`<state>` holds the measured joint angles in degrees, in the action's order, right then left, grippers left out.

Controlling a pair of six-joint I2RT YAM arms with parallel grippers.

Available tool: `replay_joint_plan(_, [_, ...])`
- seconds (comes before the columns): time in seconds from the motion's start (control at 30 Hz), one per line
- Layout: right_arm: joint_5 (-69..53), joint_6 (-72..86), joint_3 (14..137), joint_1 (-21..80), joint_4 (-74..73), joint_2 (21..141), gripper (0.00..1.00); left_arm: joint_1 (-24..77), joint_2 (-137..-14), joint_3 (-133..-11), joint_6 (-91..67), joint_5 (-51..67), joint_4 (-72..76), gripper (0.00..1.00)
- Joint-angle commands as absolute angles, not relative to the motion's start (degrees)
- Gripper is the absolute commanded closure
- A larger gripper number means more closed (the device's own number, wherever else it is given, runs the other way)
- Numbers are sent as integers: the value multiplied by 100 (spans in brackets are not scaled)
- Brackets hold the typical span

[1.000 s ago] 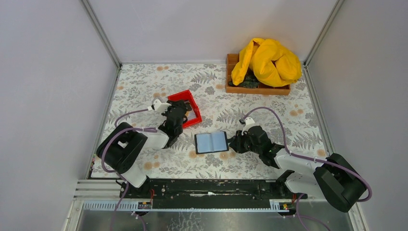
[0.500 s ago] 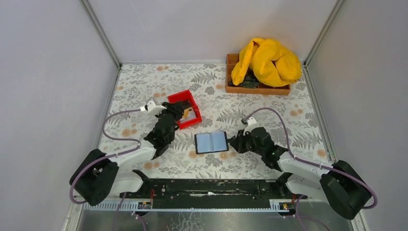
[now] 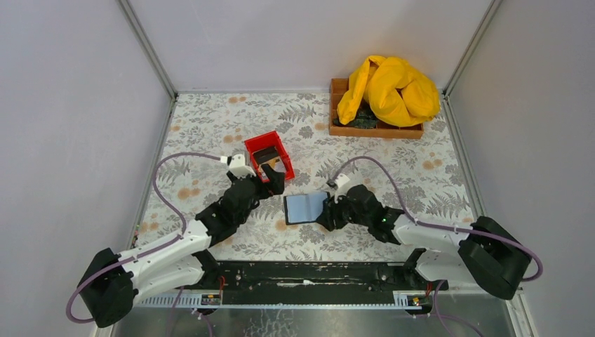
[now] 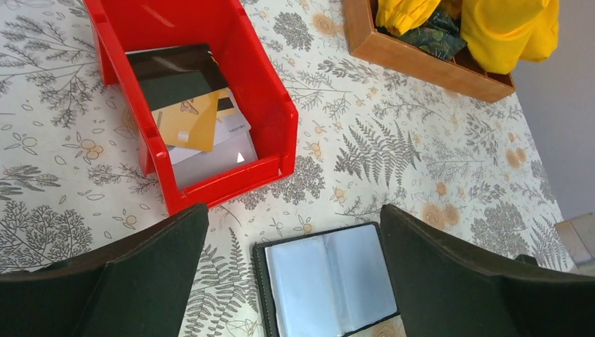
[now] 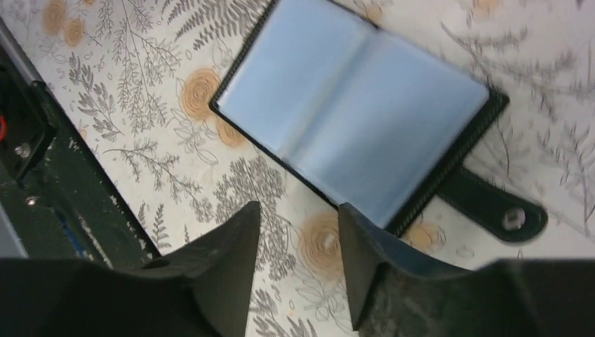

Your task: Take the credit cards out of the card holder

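Black folding card holder [image 4: 330, 281] lies open on the table [image 4: 421, 140], just ahead of the wide-open, empty left end effector [image 4: 292, 225] and the partly open, empty right end effector [image 5: 295, 225]. Thin credit cards [image 4: 189, 119] lie in a red plastic bin [image 4: 273, 91] beyond the left one.

Two white-and-black robot arms, the left arm [image 3: 163, 255] and the right arm [image 3: 429, 235], stand bolted to a black rail [image 3: 302, 274] at the near edge of a table in what looks like a robotics lab's test cell, purple cables [image 3: 189, 154] looping from their wrists. Plain grey panels [image 3: 309, 42] held by aluminium posts [image 3: 149, 49] wall the bench in on three sides. A fern-print cloth [image 3: 210, 119] carries staged props: a red bin [image 3: 261, 139], an open card holder [image 3: 306, 208] and a wooden tray [image 3: 379, 131] heaped with a yellow cloth [image 3: 389, 88].
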<state>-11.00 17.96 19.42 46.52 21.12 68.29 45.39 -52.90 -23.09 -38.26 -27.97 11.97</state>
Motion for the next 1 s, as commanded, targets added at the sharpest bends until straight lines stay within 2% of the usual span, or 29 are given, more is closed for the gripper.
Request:
replay_joint_plan(0.0, [208, 1385, 2904, 5273, 1601, 7169, 45, 4491, -5424, -2867, -3879, -3131, 159, 0])
replay_joint_plan(0.07, [335, 1357, 3241, 5396, 1377, 7459, 47, 4471, -5585, -2749, -4186, -3495, 212, 0])
replay_joint_plan(0.1, [319, 1359, 3356, 5447, 1312, 7602, 54, 4442, -5667, -2647, -4286, -3717, 284, 0])
replay_joint_plan(0.13, [262, 1387, 3485, 5484, 1288, 7749, 64, 4396, -5703, -2550, -4330, -3822, 356, 0])
replay_joint_plan(0.2, [195, 1430, 3698, 5622, 1221, 8046, 96, 4251, -5670, -2288, -4355, -3851, 597, 0])
replay_joint_plan(0.23, [194, 1418, 3824, 5722, 1161, 8209, 99, 4142, -5589, -2143, -4385, -3773, 747, 0])
replay_joint_plan(0.3, [240, 1453, 4055, 5950, 1007, 8513, 100, 3761, -5291, -1924, -4452, -3379, 899, 0])
replay_joint_plan(0.4, [122, 1819, 4100, 6201, 1165, 8835, 100, 3480, -4759, -1637, -4548, -3396, 949, 0])
replay_joint_plan(0.63, [525, 2371, 3870, 6215, 1518, 9261, 100, 3454, -4221, -1452, -4625, -3581, 914, 0])
replay_joint_plan(0.97, [778, 2673, 4326, 5094, 884, 9463, 100, 3454, -4289, -1481, -4684, -3544, 855, 0])
